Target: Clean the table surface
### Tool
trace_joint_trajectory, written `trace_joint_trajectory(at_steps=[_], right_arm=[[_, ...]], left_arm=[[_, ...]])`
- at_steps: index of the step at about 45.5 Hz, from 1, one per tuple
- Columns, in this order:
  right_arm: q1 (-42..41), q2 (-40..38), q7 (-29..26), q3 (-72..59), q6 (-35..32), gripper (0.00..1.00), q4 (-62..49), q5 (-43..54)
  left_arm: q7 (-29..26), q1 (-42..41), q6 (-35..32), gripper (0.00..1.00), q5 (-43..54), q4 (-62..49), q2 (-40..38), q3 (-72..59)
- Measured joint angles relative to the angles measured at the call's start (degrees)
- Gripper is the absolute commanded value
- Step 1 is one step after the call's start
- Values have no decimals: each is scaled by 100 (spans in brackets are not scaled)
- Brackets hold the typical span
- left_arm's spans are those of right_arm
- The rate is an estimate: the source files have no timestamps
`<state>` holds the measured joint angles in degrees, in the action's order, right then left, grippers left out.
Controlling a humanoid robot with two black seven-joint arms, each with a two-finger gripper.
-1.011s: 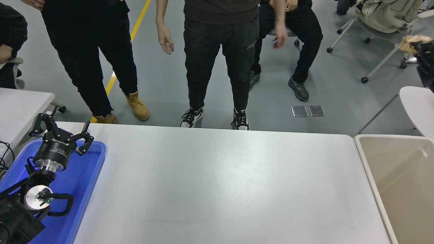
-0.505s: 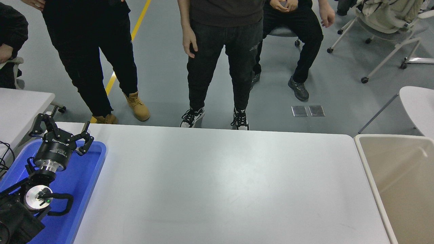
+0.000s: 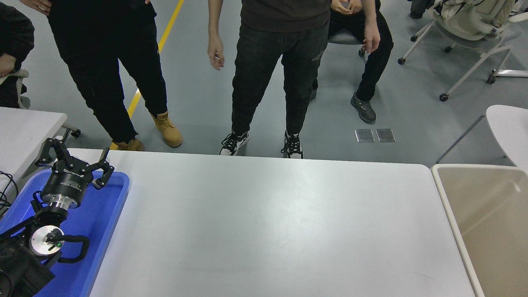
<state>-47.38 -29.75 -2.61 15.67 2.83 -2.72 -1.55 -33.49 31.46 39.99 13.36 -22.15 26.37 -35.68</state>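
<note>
Left claw (image 3: 75,163): fingers spread wide, gripping nothing, parked over your blue tray (image 3: 105,214) at the lower left, unmoved. Right claw: out of view; in the earliest frame it showed at the right edge, gripping something tan. Desk surface (image 3: 272,222): fills the picture's middle, bare; rigid, smooth, likely slick; nothing to grasp, wipe flat. Beige bin (image 3: 486,222) alongside. Person (image 3: 284,62) beyond has shifted stance.

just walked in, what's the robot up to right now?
The right gripper is still closed on something tan. The left gripper is open, parked above the blue tray at the table's left edge. The right arm is out of view. Nothing lies on the white table surface. A beige bin stands at its right end, and people stand at the far side.
</note>
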Motion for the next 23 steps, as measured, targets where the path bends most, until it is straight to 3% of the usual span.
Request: trace_joint_trajectory(at_steps=[23], right_arm=[[920, 515, -58, 182, 49, 0, 14, -58]], left_arm=[[0, 0, 0, 100, 0, 0, 0, 0]])
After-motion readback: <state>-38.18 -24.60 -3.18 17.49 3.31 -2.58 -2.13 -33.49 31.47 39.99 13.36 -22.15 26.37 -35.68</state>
